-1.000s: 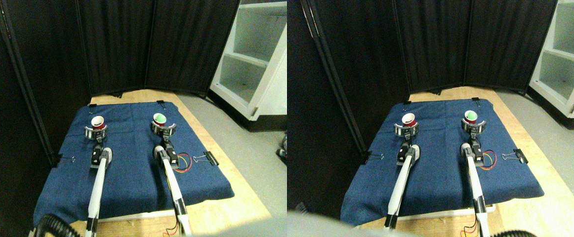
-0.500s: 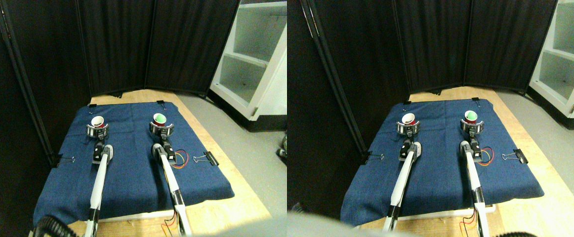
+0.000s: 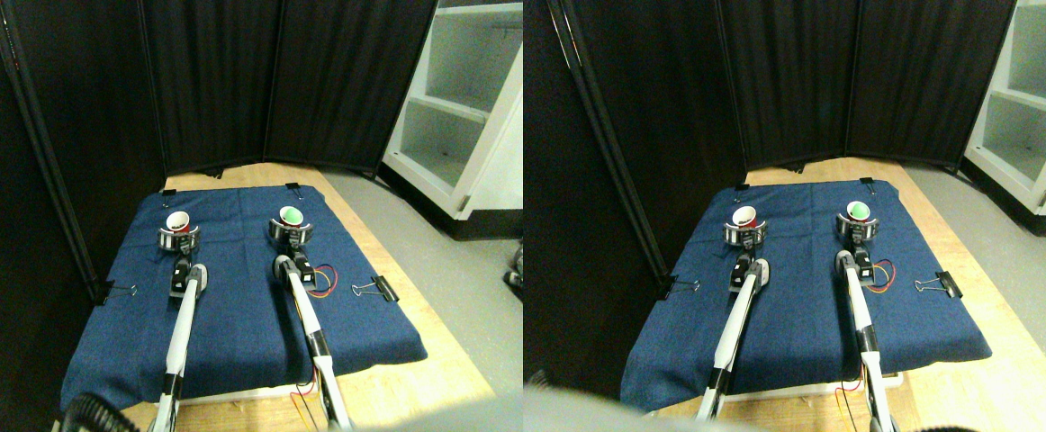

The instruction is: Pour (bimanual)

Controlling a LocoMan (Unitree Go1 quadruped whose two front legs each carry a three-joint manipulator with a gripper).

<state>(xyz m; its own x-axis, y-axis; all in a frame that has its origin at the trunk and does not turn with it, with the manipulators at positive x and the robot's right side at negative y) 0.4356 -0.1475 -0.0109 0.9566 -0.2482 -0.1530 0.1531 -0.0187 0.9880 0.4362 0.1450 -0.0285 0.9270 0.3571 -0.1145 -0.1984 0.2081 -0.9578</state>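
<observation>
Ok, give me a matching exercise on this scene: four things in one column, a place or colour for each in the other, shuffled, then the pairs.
Things:
1. red cup
2. green cup
3. binder clip
4. white shelf unit

Descriptions:
A. off the cloth, at the far right of the view
B. at the tip of the left manipulator, white inside
C. on the right edge of the blue cloth
D. at the tip of the right manipulator, green inside

Pairs: 1-B, 2-D, 3-C, 4-A
</observation>
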